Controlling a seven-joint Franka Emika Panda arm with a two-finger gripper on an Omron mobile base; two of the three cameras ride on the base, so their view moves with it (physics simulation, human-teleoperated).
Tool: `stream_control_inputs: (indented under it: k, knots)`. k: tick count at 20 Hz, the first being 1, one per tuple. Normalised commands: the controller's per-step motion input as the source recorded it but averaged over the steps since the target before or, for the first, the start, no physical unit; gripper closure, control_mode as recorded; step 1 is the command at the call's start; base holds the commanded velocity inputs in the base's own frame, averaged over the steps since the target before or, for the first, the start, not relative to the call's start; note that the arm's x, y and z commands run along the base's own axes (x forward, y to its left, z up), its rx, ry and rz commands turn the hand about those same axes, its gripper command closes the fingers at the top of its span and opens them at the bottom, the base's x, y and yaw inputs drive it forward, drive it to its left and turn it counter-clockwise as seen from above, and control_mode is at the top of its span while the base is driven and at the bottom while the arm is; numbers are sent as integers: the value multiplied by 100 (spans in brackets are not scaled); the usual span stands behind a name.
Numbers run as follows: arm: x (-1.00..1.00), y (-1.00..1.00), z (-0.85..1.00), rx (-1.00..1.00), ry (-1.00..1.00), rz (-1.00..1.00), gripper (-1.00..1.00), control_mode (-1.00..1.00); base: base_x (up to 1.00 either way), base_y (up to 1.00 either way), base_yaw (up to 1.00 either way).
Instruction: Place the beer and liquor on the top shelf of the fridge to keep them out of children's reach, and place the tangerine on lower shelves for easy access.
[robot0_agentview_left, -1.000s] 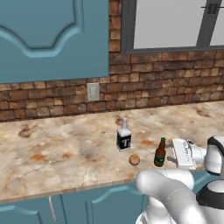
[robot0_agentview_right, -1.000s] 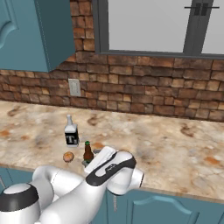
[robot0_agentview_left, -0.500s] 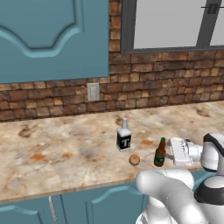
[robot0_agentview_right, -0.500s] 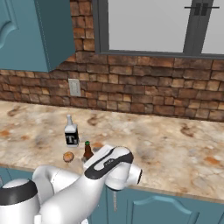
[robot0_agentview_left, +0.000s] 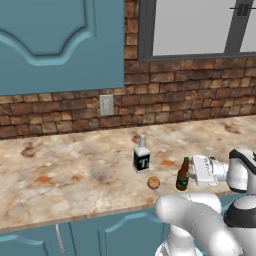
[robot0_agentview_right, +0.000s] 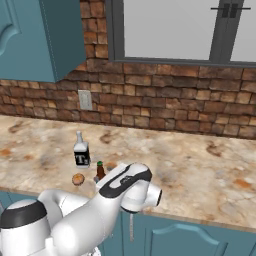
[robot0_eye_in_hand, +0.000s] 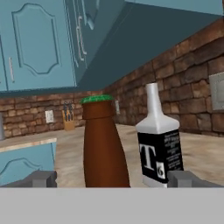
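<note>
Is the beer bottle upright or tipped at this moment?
Upright: the beer stands on its base on the counter, neck straight up, between the open gripper's fingertips.

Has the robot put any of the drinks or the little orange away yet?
Nothing is put away yet. The beer, the liquor and the tangerine all sit on the counter. In hand: the open claw is level with the beer, one finger on each side of it, not gripping. Left: both bottles go to the fridge's top shelf and the tangerine to a lower one.
</note>
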Motion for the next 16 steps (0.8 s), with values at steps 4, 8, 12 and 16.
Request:
stream_control_inputs:
  k: [4, 8, 12, 16]
  knots:
    - [0, 5, 0, 0, 2, 0, -100, -100, 0, 0, 0]
    - [0, 14, 0, 0, 1, 0, -100, -100, 0, 0, 0]
    - [0, 21, 0, 0, 1, 0, -100, -100, 0, 0, 0]
    - [0, 19, 0, 0, 1, 0, -100, -100, 0, 0, 0]
